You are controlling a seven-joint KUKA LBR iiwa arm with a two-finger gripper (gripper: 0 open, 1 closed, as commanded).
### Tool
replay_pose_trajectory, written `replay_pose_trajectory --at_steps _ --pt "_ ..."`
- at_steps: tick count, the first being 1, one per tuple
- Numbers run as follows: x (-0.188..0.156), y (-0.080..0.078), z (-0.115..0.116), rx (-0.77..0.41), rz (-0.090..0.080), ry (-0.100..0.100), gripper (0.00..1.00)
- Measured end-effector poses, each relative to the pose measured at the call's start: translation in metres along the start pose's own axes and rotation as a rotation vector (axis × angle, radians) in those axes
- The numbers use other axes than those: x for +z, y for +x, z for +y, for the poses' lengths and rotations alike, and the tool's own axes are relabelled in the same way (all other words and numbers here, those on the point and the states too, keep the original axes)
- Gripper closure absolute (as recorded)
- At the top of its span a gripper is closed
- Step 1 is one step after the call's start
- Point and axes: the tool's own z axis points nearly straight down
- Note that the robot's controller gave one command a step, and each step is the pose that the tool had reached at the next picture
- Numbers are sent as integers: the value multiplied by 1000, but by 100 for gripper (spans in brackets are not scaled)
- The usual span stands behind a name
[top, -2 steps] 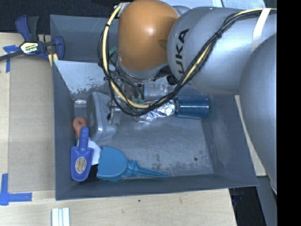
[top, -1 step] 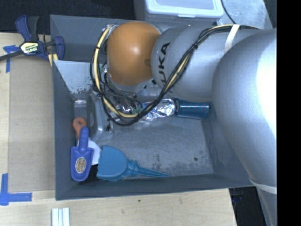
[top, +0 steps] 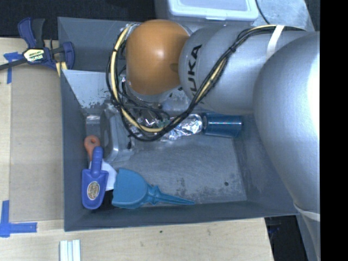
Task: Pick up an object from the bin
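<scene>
My gripper [top: 106,144] hangs under the orange wrist cover at the bin's left side, its two grey fingers [top: 93,125] apart and nothing between them. A small orange piece [top: 91,142] lies right at the tip of the left finger. Just below it is a blue tool with a round yellow label [top: 93,182], lying along the bin's left wall. A white scrap [top: 109,175] sits beside that tool, partly under a blue funnel-shaped thing [top: 137,192] whose spout points right along the front wall.
A crumpled silver foil lump [top: 186,128] and a dark blue cylinder [top: 223,125] lie at the right, partly under the arm. The arm and its cables cover the bin's back half. Bare floor shows at the centre and front right.
</scene>
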Motion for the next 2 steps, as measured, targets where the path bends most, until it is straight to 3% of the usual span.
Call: replay_pose_trajectory --at_steps 1,2 --pt "35 -8 -1 -347 -2 4 0" --pt "65 -19 -2 -449 -7 17 0"
